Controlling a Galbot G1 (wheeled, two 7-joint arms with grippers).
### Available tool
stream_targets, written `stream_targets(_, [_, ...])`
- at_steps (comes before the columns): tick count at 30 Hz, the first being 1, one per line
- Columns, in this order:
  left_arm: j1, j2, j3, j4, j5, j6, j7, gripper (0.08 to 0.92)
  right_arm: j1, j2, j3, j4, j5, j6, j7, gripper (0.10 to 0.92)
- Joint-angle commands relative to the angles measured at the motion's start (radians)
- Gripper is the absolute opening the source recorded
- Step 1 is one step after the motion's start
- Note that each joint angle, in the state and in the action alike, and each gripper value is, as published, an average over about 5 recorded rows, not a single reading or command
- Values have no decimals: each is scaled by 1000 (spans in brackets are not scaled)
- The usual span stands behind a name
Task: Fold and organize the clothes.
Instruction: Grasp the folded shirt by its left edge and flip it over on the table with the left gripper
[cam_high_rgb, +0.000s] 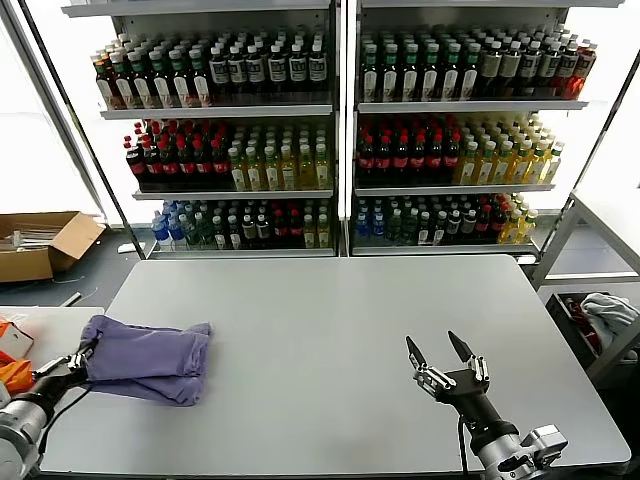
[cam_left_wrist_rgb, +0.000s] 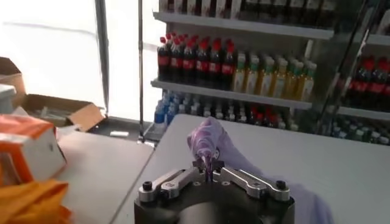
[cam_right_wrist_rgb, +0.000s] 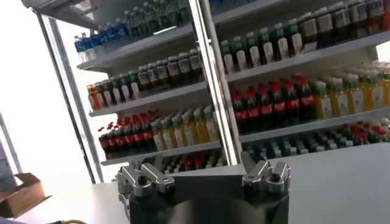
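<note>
The clothes (cam_high_rgb: 150, 357), a lavender T-shirt folded into a loose bundle, lie at the left side of the grey table (cam_high_rgb: 330, 330). My left gripper (cam_high_rgb: 86, 352) is at the bundle's left edge, shut on a pinch of the fabric; in the left wrist view the purple cloth (cam_left_wrist_rgb: 210, 143) rises from between the closed jaws of the left gripper (cam_left_wrist_rgb: 208, 166). My right gripper (cam_high_rgb: 438, 350) hovers over the table's front right, open and holding nothing. In the right wrist view the right gripper (cam_right_wrist_rgb: 205, 165) has its fingers spread wide.
Shelves of bottled drinks (cam_high_rgb: 340, 130) stand behind the table. A lower side table (cam_high_rgb: 45, 325) at the left carries orange fabric (cam_high_rgb: 14, 375) and a white-and-orange box (cam_left_wrist_rgb: 27, 152). A cardboard box (cam_high_rgb: 40, 243) sits on the floor at the left; a cart with cloth (cam_high_rgb: 605, 315) at the right.
</note>
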Motion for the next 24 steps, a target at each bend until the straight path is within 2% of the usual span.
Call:
stream_targets(1, [3, 149, -89, -89, -53, 48, 6, 114, -2, -3, -2, 6, 2, 3, -2, 823])
stream_targets(5, [-23, 105, 96, -191, -23, 78, -30, 114, -16, 0, 6, 9, 1, 7, -7, 823])
stream_targets(8, [-70, 79, 306, -231, 50, 70, -71, 114, -26, 3, 13, 15, -1, 9, -9, 823])
stream_targets(14, [-316, 20, 776, -198, 79, 63, -200, 114, -40, 24, 29, 38, -10, 3, -4, 823])
stream_targets(19, [-508, -142, 1057, -129, -165, 80, -476, 114, -79, 36, 46, 57, -35, -1, -2, 823])
stream_targets(21, [-541, -217, 1114, -80, -220, 80, -514, 114, -88, 41, 55, 57, -42, -7, 3, 823])
stream_targets(24, [-562, -319, 1145, 32, -206, 80, -517, 114, -94, 48, 62, 56, -50, -20, 13, 823])
